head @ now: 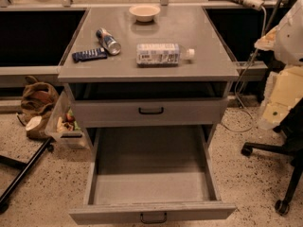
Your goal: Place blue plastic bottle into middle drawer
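The blue plastic bottle (161, 54) lies on its side on the grey cabinet top (189, 27), white cap pointing right. The middle drawer (151, 183) is pulled wide open below, its plain grey inside bare, with a dark loop handle on its front (153, 217). My gripper (274, 111) appears as a pale cream shape at the right edge, beside the cabinet and above top height. It is well away from the bottle and holds nothing that I can see.
A blue-and-silver can (108, 40), a dark blue packet (89, 55) and a white bowl (145, 12) share the top. The shallower drawer (151, 110) above is shut. An office chair base (279, 155) stands at right. Bags and a bin (66, 124) sit at left.
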`<action>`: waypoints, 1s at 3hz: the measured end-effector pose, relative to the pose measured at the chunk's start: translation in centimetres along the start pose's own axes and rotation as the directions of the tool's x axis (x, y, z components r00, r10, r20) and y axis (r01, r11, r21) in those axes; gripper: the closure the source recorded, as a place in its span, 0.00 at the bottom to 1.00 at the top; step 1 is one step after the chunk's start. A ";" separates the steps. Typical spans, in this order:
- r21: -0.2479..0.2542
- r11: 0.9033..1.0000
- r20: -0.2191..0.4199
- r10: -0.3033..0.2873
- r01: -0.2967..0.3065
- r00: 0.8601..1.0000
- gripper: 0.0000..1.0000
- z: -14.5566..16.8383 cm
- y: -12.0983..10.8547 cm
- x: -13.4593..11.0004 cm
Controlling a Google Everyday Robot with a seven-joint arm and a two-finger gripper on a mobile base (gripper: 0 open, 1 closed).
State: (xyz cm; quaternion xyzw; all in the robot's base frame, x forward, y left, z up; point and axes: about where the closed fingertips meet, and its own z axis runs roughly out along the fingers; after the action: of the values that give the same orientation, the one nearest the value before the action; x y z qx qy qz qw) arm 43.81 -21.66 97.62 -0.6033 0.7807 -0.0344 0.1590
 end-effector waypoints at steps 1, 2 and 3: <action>0.000 1.000 0.000 0.000 0.000 1.000 0.00 0.0 0.0 0.0; -0.001 0.999 0.061 -0.045 0.045 0.997 0.00 0.8 -2.0 -2.3; -0.002 0.994 0.185 -0.110 0.112 0.977 0.00 3.3 -6.5 -7.1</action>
State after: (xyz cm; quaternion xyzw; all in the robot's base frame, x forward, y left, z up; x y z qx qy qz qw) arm 52.40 -16.16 97.61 -0.6474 0.7281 0.0175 0.2247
